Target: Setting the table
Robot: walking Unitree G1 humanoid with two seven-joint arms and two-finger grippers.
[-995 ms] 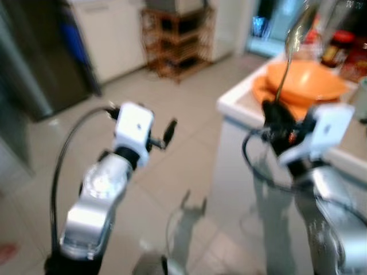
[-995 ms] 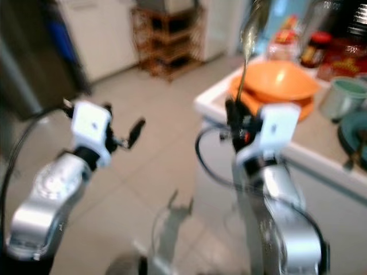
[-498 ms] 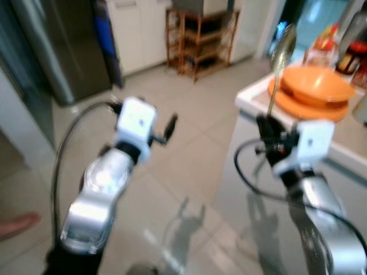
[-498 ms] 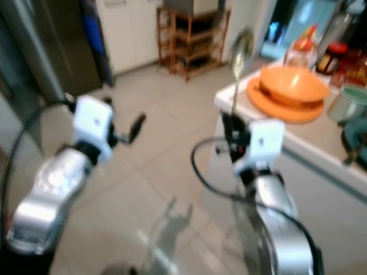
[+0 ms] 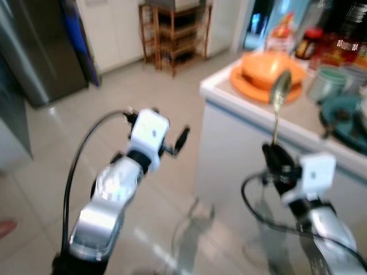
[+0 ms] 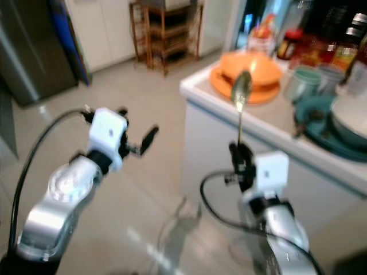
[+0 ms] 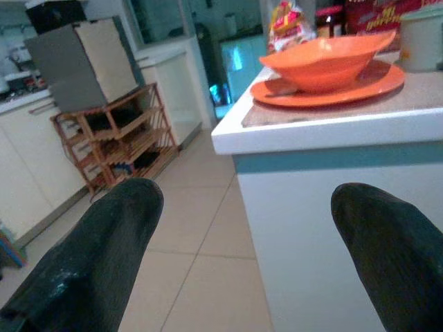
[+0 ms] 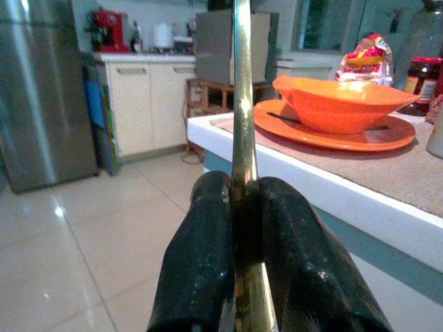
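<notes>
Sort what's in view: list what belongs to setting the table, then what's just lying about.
For the job:
spoon, clamped upright in the right gripper
orange bowl
orange plate beneath it
left gripper, open, holding nothing

Lying about:
jars
cups
wooden rack
fridge

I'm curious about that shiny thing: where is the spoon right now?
The spoon stands upright, clamped in the right gripper, just short of the counter holding the orange bowl.

Silver arms [image 5: 109, 197] (somewhat blurred), white wrist blocks [image 5: 150, 130], looping black cables [image 5: 77, 163].
</notes>
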